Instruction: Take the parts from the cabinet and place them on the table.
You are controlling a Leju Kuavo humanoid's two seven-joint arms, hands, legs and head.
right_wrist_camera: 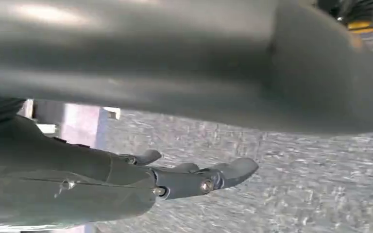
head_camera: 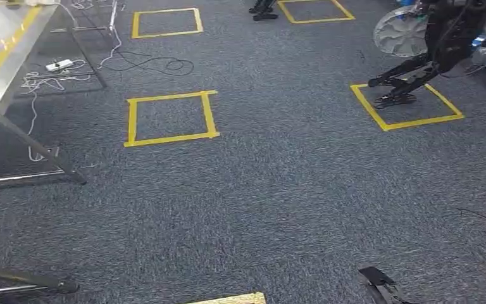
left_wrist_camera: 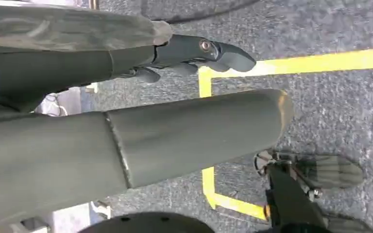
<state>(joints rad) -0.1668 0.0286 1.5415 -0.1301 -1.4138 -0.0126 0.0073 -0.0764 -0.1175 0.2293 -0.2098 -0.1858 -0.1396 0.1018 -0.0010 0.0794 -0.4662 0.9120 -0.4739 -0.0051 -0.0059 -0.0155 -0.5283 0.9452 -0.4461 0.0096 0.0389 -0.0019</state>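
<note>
A shiny metal table (head_camera: 0,57) with a yellow tape stripe stands at the far left of the head view, on thin slanted legs. My left hand (left_wrist_camera: 184,133) hangs over the grey carpet in the left wrist view. Its thick thumb and dark fingers (left_wrist_camera: 209,51) are stretched out and apart, with nothing between them. In the right wrist view my right hand (right_wrist_camera: 184,63) hangs the same way, its fingers (right_wrist_camera: 199,182) straight and away from the thumb, holding nothing.
Yellow tape squares (head_camera: 171,118) mark the grey carpet. Another black legged robot (head_camera: 417,69) stands on the square at the right (head_camera: 407,106), beside a round fan (head_camera: 400,31). Cables and a white power strip (head_camera: 59,64) lie under the table.
</note>
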